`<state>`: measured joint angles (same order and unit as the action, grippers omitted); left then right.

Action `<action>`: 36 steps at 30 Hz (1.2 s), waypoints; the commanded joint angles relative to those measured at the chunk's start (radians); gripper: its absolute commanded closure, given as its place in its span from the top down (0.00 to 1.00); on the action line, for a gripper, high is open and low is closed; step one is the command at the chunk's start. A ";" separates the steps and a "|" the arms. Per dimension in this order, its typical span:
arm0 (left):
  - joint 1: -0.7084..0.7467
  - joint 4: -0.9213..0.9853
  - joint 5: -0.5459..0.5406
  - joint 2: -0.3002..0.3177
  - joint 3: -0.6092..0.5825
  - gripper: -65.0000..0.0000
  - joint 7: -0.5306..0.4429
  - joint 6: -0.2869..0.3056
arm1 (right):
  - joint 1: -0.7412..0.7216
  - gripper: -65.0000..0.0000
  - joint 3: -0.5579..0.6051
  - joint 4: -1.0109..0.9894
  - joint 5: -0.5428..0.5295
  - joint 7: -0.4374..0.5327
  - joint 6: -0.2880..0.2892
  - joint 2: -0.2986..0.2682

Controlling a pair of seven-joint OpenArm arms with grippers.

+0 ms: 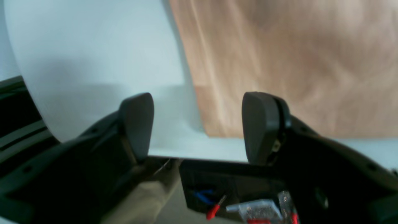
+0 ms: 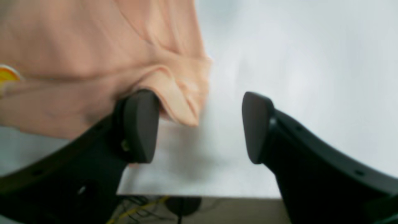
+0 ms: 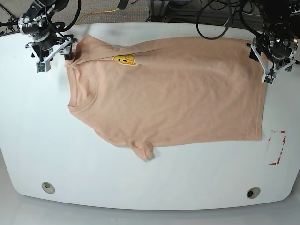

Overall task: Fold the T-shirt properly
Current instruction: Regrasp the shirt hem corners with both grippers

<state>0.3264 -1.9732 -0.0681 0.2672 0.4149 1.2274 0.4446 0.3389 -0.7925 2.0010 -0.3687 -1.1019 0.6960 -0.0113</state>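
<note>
Parted fingers [image 2: 138, 126] of right gripper [image 2: 199, 127] and left gripper [image 1: 199, 127], both empty, flanking half-folded T-shirt [image 3: 178, 93] on table [image 3: 140, 183], seemingly released to settle fold.

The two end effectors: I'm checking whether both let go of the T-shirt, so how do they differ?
The right end effector stands at the neck end of the T-shirt, one finger against a cloth fold; the left end effector is at the hem end, with cloth only beyond its fingers. Both are open, gripping nothing.
</note>
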 commanded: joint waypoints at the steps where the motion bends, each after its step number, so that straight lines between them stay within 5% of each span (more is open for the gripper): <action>1: -0.062 -0.019 0.009 -0.001 0.011 0.64 -0.016 -0.008 | -0.024 0.62 0.006 0.017 -0.071 0.026 0.002 -0.029; 11: -0.223 -0.012 0.015 -0.004 0.011 0.64 -0.016 -0.010 | -0.235 0.62 0.026 -0.082 -0.089 -0.016 0.002 -0.055; 25: -0.431 0.065 0.017 -0.004 0.009 0.65 -0.016 -0.011 | -0.576 0.62 0.110 -0.503 -0.089 -0.013 0.002 -0.187; 36: -0.520 0.179 0.015 -0.004 0.008 0.64 -0.016 -0.011 | -0.723 0.61 0.301 -0.865 -0.088 0.227 0.002 -0.281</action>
<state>-0.1726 -1.7908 -0.0532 0.2501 0.4198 1.2289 0.4351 -0.3344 -0.5102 1.1885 -0.4446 -0.9337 0.6952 -0.2584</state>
